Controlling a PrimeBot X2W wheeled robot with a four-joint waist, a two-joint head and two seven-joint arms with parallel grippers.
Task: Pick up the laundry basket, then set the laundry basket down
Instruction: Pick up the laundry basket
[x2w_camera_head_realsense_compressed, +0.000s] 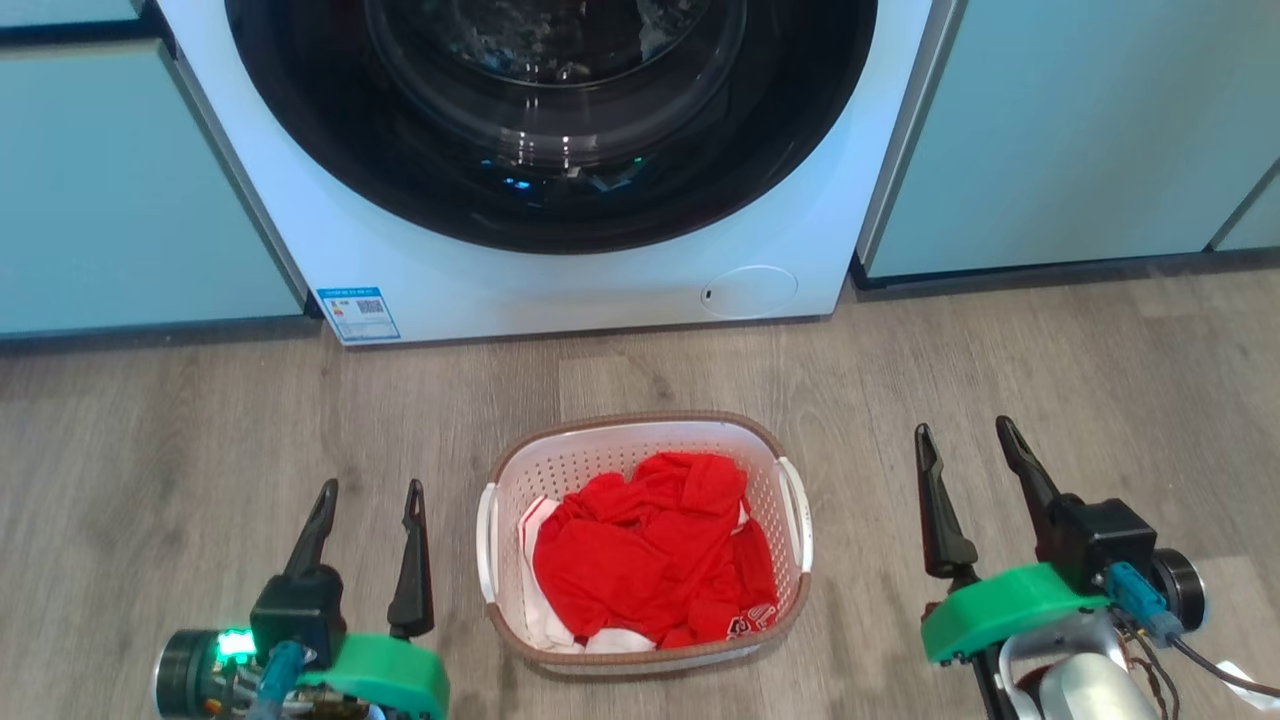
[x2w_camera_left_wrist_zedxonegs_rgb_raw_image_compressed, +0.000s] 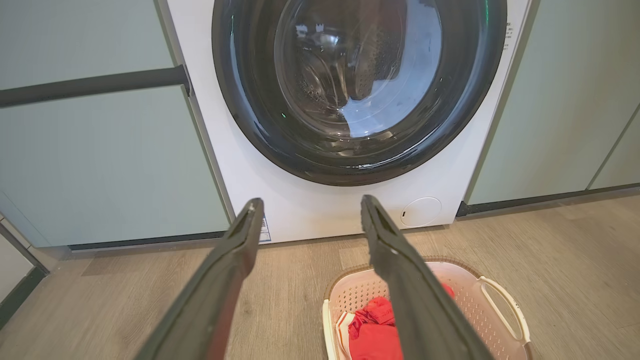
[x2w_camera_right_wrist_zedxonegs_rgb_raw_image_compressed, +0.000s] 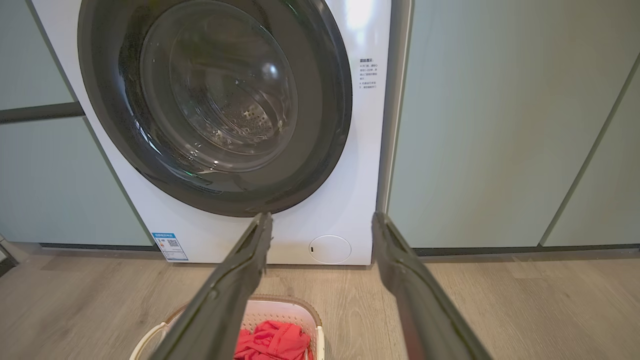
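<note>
Basket (x2w_camera_head_realsense_compressed: 600, 462) of red clothes (x2w_camera_head_realsense_compressed: 650, 550) sits on the floor (x2w_camera_head_realsense_compressed: 200, 430) before the washer (x2w_camera_head_realsense_compressed: 600, 285). The head view shows it whole, the wrist views crop it. It lies between the left gripper (x2w_camera_head_realsense_compressed: 372, 487) and right gripper (x2w_camera_head_realsense_compressed: 962, 427), both spread wide and empty.

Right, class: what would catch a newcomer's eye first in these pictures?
The red clothing heaped in the laundry basket on the wood floor, centre foreground. Behind it stands the washing machine with its dark round door. Left gripper and right gripper, both open, flank the basket.
</note>
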